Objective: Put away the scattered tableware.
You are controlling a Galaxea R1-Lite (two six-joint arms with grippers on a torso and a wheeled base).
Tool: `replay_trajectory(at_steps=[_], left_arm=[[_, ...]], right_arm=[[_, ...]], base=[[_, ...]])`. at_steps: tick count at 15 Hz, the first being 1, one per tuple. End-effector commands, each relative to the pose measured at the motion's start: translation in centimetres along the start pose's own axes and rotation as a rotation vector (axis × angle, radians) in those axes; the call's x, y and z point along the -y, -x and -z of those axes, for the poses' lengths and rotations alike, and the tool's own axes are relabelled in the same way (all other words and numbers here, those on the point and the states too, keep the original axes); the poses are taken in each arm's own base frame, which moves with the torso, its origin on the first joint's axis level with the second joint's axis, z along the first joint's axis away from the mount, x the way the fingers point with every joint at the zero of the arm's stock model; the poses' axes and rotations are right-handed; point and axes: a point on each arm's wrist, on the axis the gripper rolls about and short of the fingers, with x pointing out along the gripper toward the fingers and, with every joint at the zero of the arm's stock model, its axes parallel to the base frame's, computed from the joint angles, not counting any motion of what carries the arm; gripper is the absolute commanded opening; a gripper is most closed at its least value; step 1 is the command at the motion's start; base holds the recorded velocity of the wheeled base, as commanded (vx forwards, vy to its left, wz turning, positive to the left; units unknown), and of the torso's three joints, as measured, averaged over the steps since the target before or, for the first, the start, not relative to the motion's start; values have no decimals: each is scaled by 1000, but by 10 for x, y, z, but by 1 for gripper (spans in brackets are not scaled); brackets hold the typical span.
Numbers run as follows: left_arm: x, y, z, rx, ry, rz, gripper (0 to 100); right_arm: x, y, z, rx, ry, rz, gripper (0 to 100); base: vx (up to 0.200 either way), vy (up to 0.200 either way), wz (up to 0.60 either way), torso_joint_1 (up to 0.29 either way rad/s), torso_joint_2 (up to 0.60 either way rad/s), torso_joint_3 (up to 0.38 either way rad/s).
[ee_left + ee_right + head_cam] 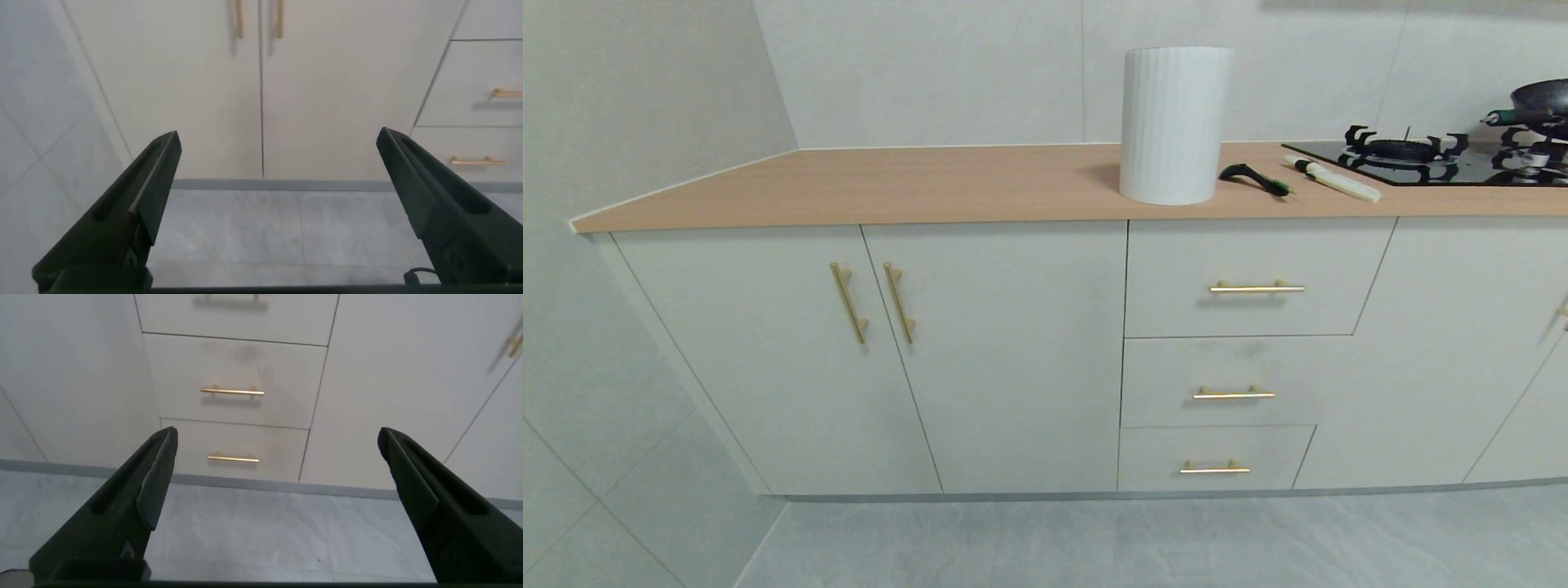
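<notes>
On the wooden countertop [890, 184] stands a tall white ribbed cylinder [1174, 122]. Just to its right lie a black-handled utensil with a green tip [1254, 177] and a white knife with a dark handle end [1331, 178]. My left gripper [278, 147] is open and low, facing the double cabinet doors [261, 82] above the floor. My right gripper [278, 445] is open too, facing the lower drawers [233, 376] with brass handles. Nothing is between either pair of fingers.
A black gas hob [1429, 157] with a dark pan [1539, 98] sits at the counter's right end. Below the counter are two doors [874, 359] and a stack of three shut drawers [1250, 282]. Grey tiled floor [1094, 543] lies in front; a wall closes the left side.
</notes>
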Motion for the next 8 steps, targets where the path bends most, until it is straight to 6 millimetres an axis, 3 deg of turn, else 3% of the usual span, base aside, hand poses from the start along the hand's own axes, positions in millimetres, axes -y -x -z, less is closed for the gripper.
replay_trajectory(at_steps=[1, 6, 8], left_arm=[[0, 0, 0, 0, 0, 0, 100], [0, 0, 0, 0, -1, 0, 100], [0, 0, 0, 0, -1, 0, 100]], right_arm=[[0, 0, 0, -1, 0, -2, 100], [0, 0, 0, -3, 2, -4, 100], [0, 0, 0, -3, 0, -4, 100]], base=[[0, 0, 0, 0, 0, 0], [200, 0, 0, 0, 0, 3], [0, 0, 0, 0, 0, 0]])
